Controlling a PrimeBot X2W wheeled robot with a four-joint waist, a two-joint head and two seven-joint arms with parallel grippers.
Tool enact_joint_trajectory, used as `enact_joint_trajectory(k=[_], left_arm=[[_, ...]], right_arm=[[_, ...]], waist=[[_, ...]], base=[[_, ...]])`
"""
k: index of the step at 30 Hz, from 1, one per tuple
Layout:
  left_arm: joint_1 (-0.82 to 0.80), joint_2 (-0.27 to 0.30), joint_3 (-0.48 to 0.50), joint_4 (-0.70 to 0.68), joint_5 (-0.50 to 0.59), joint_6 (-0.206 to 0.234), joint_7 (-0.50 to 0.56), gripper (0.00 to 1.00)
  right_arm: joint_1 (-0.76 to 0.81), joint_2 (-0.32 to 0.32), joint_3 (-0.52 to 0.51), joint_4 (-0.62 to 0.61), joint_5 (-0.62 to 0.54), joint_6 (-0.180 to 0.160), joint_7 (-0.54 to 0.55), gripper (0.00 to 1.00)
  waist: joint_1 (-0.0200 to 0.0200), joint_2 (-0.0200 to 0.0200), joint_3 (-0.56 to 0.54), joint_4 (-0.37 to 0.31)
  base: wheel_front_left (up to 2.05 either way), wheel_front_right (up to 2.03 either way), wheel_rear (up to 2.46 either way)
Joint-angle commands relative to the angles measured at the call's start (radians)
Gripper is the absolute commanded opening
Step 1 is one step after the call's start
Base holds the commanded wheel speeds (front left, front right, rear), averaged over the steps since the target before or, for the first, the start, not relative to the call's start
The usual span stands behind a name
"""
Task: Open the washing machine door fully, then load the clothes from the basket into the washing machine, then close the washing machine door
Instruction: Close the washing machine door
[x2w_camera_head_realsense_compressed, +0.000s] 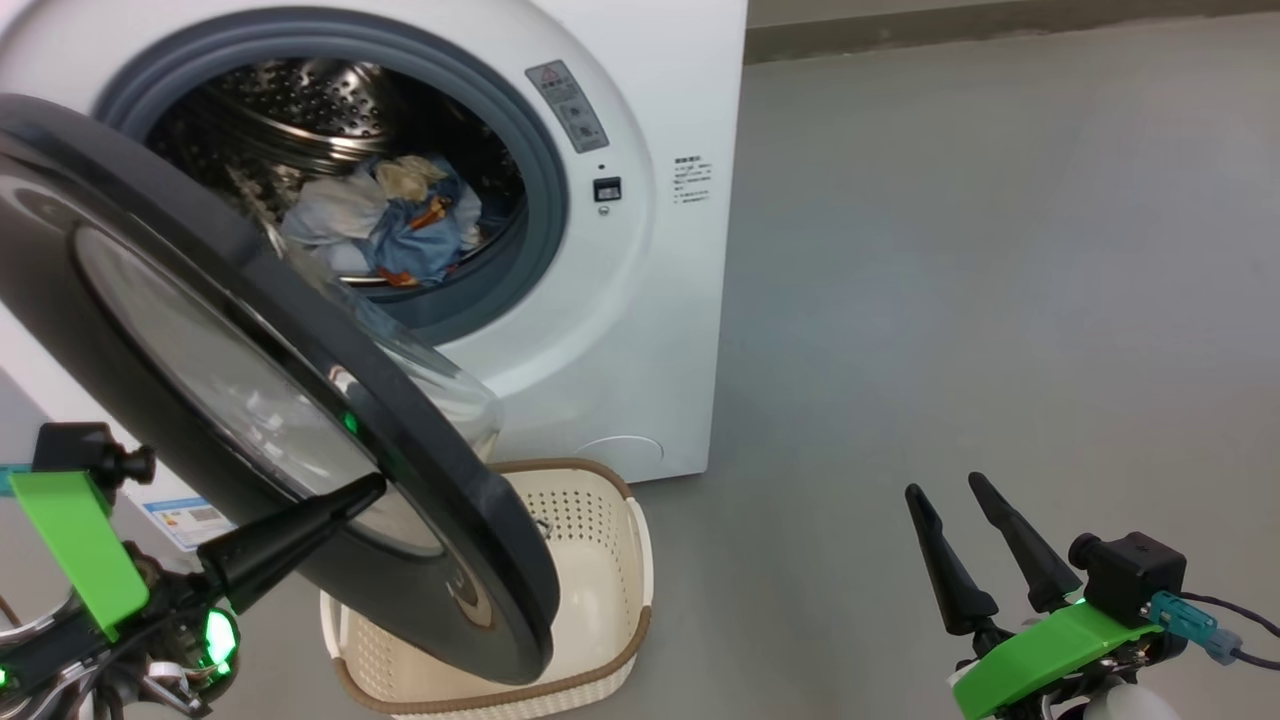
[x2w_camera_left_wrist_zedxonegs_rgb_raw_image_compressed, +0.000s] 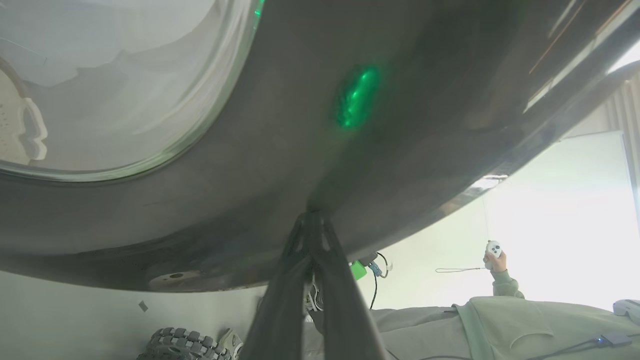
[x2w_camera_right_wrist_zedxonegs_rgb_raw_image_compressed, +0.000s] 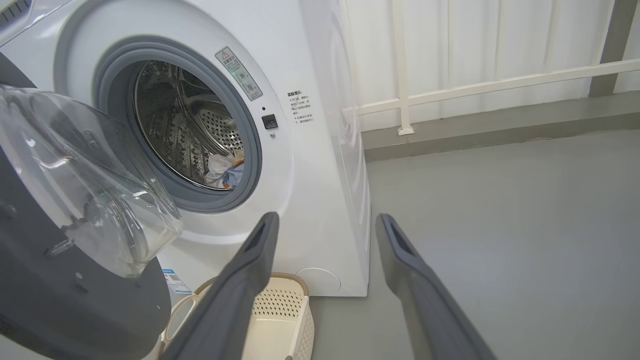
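Head view, closed left gripper against washing machine door, right gripper spread.

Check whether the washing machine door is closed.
No, the washing machine door stands swung out, leaving the clothes in the drum exposed.

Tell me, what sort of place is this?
Probably a laundry corner in a test space: a white washing machine, a basket on bare grey floor, and a person holding a handheld controller.
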Motion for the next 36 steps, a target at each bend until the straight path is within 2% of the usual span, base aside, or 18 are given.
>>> enact_joint_trajectory(k=[1,14,20,21,22,23,24,25,26,27,36], left_arm=[[-0.052,0.019,0.035,-0.015,0.017,-0.013,-0.007,0.00],[-0.074,0.015,0.038,0.011,0.027,-0.032,-0.022,0.00],[-0.069,0.026,0.051,0.007,0.065,-0.060,-0.058,0.00],[-0.064,0.027,0.051,0.006,0.072,-0.065,-0.062,0.13],[-0.064,0.027,0.051,0.006,0.072,-0.065,-0.062,0.13],[-0.057,0.027,0.051,0.003,0.079,-0.071,-0.067,0.27],[-0.050,0.028,0.053,-0.001,0.085,-0.078,-0.073,0.47],[-0.044,0.027,0.057,-0.005,0.092,-0.085,-0.082,0.75],[-0.038,0.028,0.060,-0.010,0.098,-0.093,-0.089,0.94],[-0.030,0.029,0.063,-0.017,0.107,-0.104,-0.098,1.00],[0.067,0.039,0.066,-0.092,0.342,-0.197,-0.311,1.00]], right_arm=[[-0.030,-0.002,0.017,-0.027,0.005,0.002,-0.005,1.00],[-0.025,0.017,-0.003,-0.030,0.000,0.002,-0.005,1.00],[-0.023,0.023,-0.012,-0.030,-0.003,0.002,-0.005,1.00],[-0.025,0.022,-0.013,-0.030,-0.002,0.002,-0.005,1.00],[-0.025,0.022,-0.013,-0.030,-0.002,0.002,-0.005,1.00],[-0.025,0.022,-0.015,-0.030,-0.002,0.002,-0.005,1.00],[-0.025,0.022,-0.017,-0.030,-0.002,0.002,-0.005,1.00],[-0.024,0.022,-0.019,-0.031,-0.002,0.002,-0.005,1.00],[-0.023,0.022,-0.020,-0.031,-0.002,0.002,-0.005,1.00],[-0.022,0.022,-0.021,-0.032,-0.002,0.002,-0.005,1.00],[-0.019,0.021,-0.028,-0.042,-0.002,0.002,-0.005,1.00]], waist=[[0.0000,-0.0001,0.007,-0.010],[0.0000,-0.0001,0.006,0.018],[0.0000,-0.0001,0.004,0.040],[0.0000,-0.0001,0.003,0.043],[0.0000,-0.0001,0.003,0.043],[0.0000,-0.0001,0.002,0.046],[0.0000,-0.0001,0.001,0.049],[0.0000,-0.0001,0.001,0.052],[0.0000,-0.0001,0.000,0.054],[0.0000,-0.0001,-0.001,0.055],[0.0000,-0.0001,0.001,0.059]], base=[[0.00,0.00,0.00],[0.00,0.00,0.00],[0.00,0.00,0.00],[0.00,0.00,0.00],[0.00,0.00,0.00],[0.00,0.00,0.00],[0.00,0.00,0.00],[0.00,0.00,0.00],[0.00,0.00,0.00],[0.00,0.00,0.00],[0.00,0.00,0.00]])
